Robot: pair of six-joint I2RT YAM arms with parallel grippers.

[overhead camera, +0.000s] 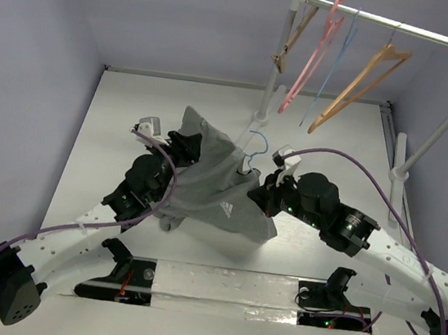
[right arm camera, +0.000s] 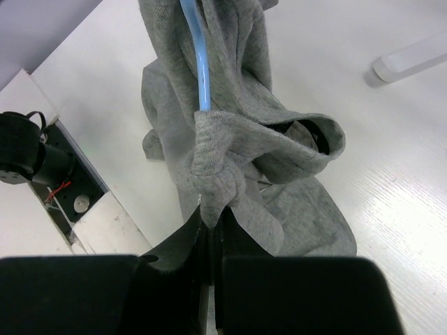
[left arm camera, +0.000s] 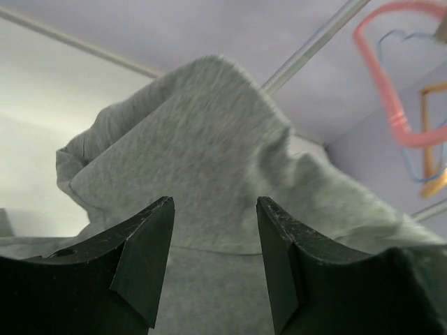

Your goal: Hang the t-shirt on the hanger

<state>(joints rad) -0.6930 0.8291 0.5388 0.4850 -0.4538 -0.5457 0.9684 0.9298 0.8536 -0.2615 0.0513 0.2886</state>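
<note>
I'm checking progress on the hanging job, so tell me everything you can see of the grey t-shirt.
The t-shirt is grey knit with a small white logo, crumpled and held up, its lower end seemingly resting on the table. The light-blue hanger runs into its folds, hook poking out above. The right gripper is shut on a bunched fold; the left gripper stands open at a raised corner.

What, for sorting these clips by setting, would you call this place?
Likely a robot lab's test booth, not a home: plain walls around a white table, and a clothes rail with hangers.
</note>
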